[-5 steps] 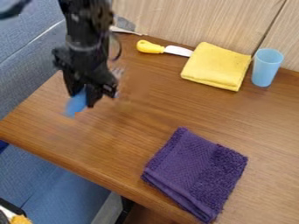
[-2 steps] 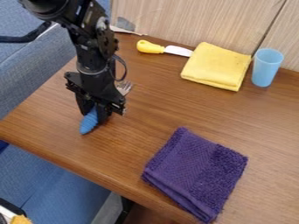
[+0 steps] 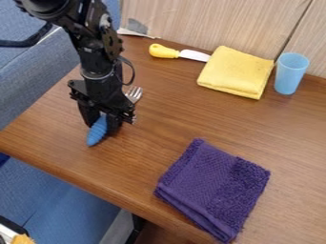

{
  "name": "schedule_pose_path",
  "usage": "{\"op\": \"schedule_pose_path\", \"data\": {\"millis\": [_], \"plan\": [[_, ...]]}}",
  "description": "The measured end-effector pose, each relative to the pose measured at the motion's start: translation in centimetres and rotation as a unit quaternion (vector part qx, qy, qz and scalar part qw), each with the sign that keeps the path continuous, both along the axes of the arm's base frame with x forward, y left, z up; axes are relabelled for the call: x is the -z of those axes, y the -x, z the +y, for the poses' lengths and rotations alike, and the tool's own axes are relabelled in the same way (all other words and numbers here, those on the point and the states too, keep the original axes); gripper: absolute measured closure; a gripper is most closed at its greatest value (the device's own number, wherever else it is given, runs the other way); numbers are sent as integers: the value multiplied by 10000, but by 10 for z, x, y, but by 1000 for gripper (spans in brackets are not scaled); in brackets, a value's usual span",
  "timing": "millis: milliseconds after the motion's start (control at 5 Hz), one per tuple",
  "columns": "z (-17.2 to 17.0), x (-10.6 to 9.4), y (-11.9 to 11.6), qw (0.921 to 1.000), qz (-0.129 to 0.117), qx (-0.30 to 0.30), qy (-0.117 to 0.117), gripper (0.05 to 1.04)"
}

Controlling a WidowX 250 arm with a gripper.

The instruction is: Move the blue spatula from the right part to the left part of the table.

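Neck of the blue-handled utensil (image 3: 96, 133) hidden behind the gripper (image 3: 102, 127); fork-like tines (image 3: 134, 93) show beyond it. Jaws closed to the handle's width, gripping it, at the left part of the table (image 3: 185, 114). Pale thin object (image 3: 136, 34) by the wall partly behind the arm, identity unclear. Blade tip of the yellow-handled knife (image 3: 164, 51) obscured at the yellow cloth (image 3: 235, 71). Versus one second ago: gripper and utensil lower in view, slightly right
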State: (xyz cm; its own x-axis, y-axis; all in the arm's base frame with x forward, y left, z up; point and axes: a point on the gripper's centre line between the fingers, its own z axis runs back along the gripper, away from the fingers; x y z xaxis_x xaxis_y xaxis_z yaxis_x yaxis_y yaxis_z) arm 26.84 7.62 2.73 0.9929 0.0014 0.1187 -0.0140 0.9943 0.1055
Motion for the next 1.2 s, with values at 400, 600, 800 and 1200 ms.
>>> {"op": "schedule_pose_path", "data": {"millis": [400, 600, 800, 1200], "plan": [[0, -17, 3, 9998, -45, 47, -207, 76], [-1, -37, 4, 9993, -215, 3, -295, 83], [-7, -64, 0, 9983, -512, -20, -263, 83], [-15, -88, -4, 9950, -991, 98, -84, 83]]}}
